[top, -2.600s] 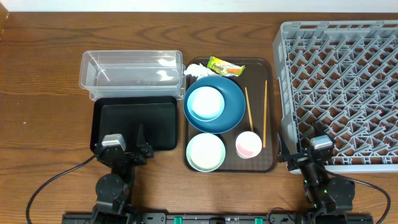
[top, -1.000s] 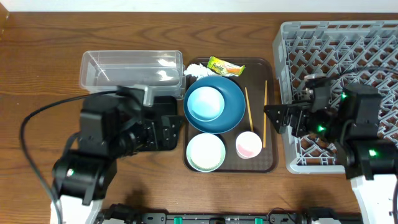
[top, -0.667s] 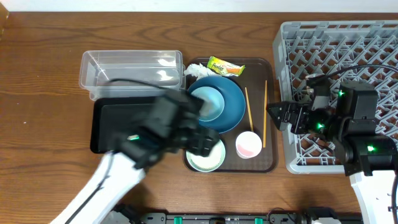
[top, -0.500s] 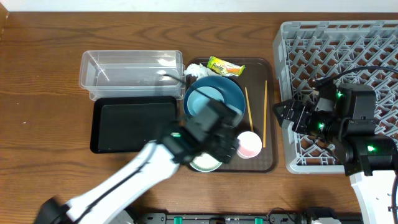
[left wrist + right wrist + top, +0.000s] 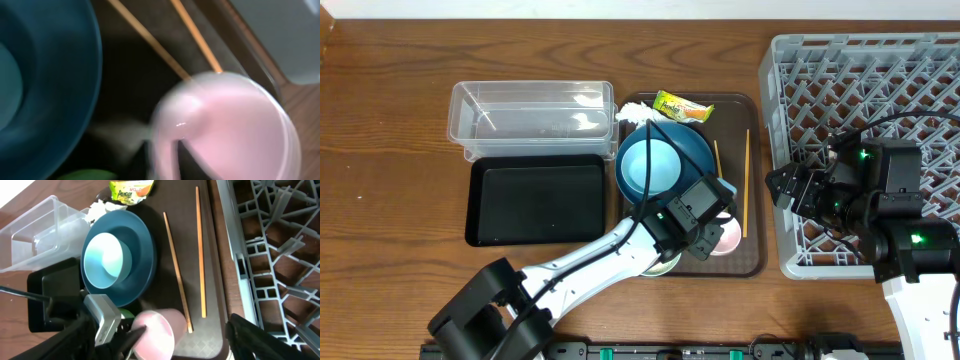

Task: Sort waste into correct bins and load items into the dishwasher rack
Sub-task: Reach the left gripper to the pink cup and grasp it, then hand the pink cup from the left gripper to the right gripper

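Observation:
My left gripper reaches across the brown tray and is shut on the rim of the small pink cup. In the left wrist view one finger sits inside the cup and the other outside. The cup looks tipped. The blue bowl holds a mint bowl; a second mint bowl is mostly under the left arm. Two chopsticks lie right of the blue bowl. My right gripper hangs open and empty over the grey rack, at its left edge.
A snack wrapper and a white tissue lie at the brown tray's far end. The clear tub and the black tray stand to the left. The left arm's cable loops over the blue bowl.
The left arm has swung right from over the black tray to the pink cup and shut on its rim. The right gripper has risen slightly over the rack.

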`<action>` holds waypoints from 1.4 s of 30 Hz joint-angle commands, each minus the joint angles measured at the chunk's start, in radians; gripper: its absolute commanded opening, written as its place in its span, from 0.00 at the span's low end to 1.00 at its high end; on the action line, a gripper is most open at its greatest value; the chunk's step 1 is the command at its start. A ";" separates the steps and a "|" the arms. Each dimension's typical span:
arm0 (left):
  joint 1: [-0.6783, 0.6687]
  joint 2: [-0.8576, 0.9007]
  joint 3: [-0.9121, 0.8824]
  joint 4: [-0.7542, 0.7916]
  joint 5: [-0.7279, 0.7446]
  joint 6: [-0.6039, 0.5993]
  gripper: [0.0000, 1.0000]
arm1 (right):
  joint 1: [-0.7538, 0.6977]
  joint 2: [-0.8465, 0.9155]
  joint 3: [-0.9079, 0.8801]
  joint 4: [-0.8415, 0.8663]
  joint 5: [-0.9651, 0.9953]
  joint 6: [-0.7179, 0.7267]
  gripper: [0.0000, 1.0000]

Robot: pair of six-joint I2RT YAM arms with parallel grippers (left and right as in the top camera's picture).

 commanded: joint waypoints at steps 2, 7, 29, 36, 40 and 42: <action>0.003 -0.053 0.048 -0.056 0.003 -0.035 0.06 | -0.014 -0.002 0.016 -0.002 0.010 0.005 0.78; 0.061 -0.222 0.089 -0.153 0.046 -0.079 0.06 | -0.014 -0.002 0.016 -0.005 0.009 -0.058 0.73; 0.777 -0.373 0.088 -0.100 1.414 -0.079 0.06 | 0.296 0.053 0.014 0.533 -0.639 -0.394 0.78; 0.784 -0.373 0.088 -0.095 1.456 -0.079 0.06 | 0.384 0.071 0.014 0.594 -0.642 -0.420 0.73; 0.800 -0.373 0.088 -0.095 1.474 -0.079 0.06 | 0.369 0.070 0.014 0.609 -0.665 -0.420 0.73; 0.799 -0.373 0.088 -0.096 1.474 -0.079 0.06 | 0.371 0.070 0.014 0.618 -0.664 -0.420 0.72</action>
